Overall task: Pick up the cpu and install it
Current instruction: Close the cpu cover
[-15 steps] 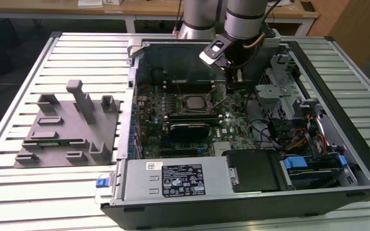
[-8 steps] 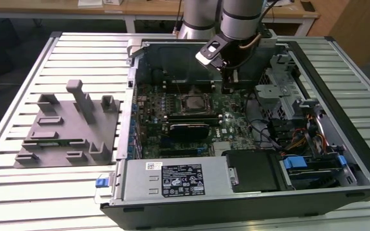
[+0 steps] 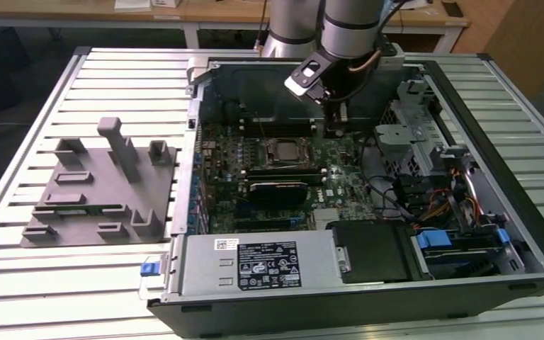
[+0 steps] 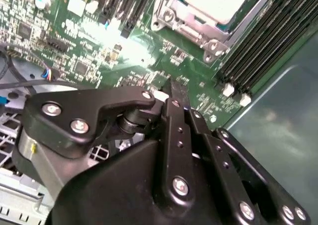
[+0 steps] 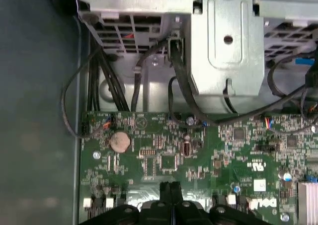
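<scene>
Cpu (image 3: 285,150) lies flat in the socket (image 3: 264,153) near the middle of the motherboard (image 3: 346,180), its pale metal top facing up. That puts it a little right of and above the frame's centre in the exterior view. In the second wrist view the cpu (image 4: 213,1) shows as a silvery-white square seated inside the metal socket (image 4: 191,32) frame, with rows of dark memory slots (image 4: 263,51) just beside it.

The gripper (image 3: 336,126) hangs from the arm in the upper middle of the exterior view. It points down inside the open case (image 3: 348,312), near the socket and toward the exterior view's right of it, apart from the cpu. In both wrist views the two black fingers (image 5: 166,192) are pressed together with only a thin seam between them, and nothing is held. The gripper (image 5: 171,190) tip stands over bare green motherboard (image 5: 164,145). Farther along the board are a round coin cell (image 5: 119,141), black cables (image 5: 184,96) and a metal drive cage (image 5: 228,46). In the second wrist view the gripper (image 4: 175,93) tip is over the motherboard (image 4: 124,61), clear of the socket.

A grey tray (image 3: 83,205) with upright blocks rests on the slatted table (image 3: 83,283) at the exterior view's left, beside the case. A power supply (image 3: 253,265) fills the case's lower part.
</scene>
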Controlling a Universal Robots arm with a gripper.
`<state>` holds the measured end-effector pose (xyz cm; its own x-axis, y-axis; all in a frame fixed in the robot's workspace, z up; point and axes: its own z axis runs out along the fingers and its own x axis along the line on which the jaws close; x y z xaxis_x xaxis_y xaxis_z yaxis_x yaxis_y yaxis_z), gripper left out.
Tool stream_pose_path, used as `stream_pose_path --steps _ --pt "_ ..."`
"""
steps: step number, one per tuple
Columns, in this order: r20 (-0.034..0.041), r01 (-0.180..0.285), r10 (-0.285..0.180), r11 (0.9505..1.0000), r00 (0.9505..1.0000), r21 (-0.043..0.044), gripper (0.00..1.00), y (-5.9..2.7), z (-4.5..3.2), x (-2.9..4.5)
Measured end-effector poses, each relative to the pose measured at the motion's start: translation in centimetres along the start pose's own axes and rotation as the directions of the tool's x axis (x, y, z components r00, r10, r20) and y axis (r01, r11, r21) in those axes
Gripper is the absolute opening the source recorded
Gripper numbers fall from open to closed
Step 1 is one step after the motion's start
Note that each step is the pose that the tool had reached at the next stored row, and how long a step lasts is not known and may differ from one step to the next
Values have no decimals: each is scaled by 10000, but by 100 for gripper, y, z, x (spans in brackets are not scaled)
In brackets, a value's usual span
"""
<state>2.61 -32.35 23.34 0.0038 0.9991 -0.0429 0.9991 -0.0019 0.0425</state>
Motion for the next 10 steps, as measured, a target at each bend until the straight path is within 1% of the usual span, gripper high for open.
stream_pose_path --steps 5,10 --pt "-2 0 0 10000 10000 -2 11 -130 7 0" --pt "-1 0 0 10000 10000 -1 11 -253 32 1"
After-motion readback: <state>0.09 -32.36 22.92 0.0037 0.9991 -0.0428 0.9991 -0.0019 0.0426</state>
